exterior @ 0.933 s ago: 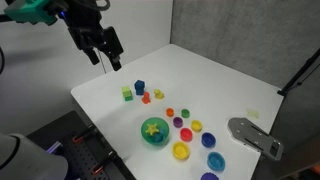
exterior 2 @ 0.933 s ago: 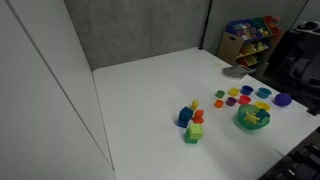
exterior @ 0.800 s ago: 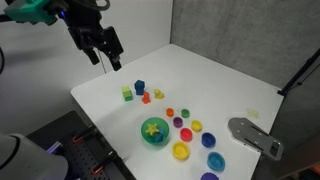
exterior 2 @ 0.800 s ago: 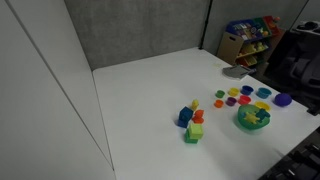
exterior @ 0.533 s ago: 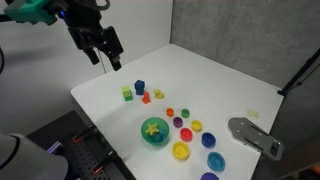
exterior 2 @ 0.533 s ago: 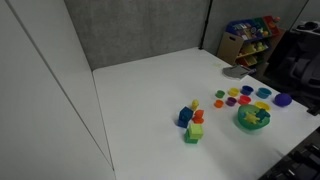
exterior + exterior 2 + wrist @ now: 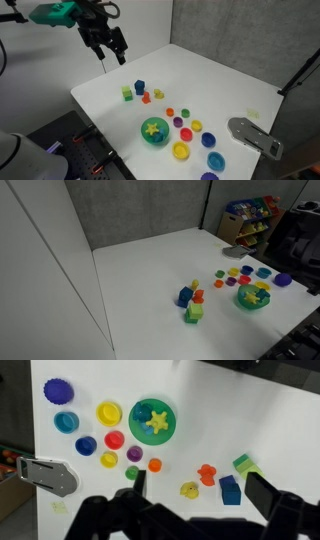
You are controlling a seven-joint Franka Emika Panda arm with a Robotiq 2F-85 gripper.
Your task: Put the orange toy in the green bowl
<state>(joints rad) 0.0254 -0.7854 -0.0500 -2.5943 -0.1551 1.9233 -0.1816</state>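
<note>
The orange toy (image 7: 207, 473) lies on the white table between a yellow toy (image 7: 189, 489) and a blue cube (image 7: 230, 490); it shows in both exterior views (image 7: 146, 98) (image 7: 198, 298). The green bowl (image 7: 136, 415) holds a yellow star piece and stands nearer the table's front edge in both exterior views (image 7: 143, 133) (image 7: 241, 301). My gripper (image 7: 112, 52) is open and empty, high above the table, up and to the left of the blocks. In the wrist view its jaws (image 7: 200, 488) frame the orange toy from far above.
A green cube (image 7: 243, 463) sits by the blue cube. Several small coloured cups (image 7: 190, 128) lie beside the bowl. A grey flat object (image 7: 255, 137) lies at the table's corner. A toy shelf (image 7: 250, 218) stands beyond the table.
My gripper has shifted a little to the right and slightly up in the exterior view. The objects on the table have not moved.
</note>
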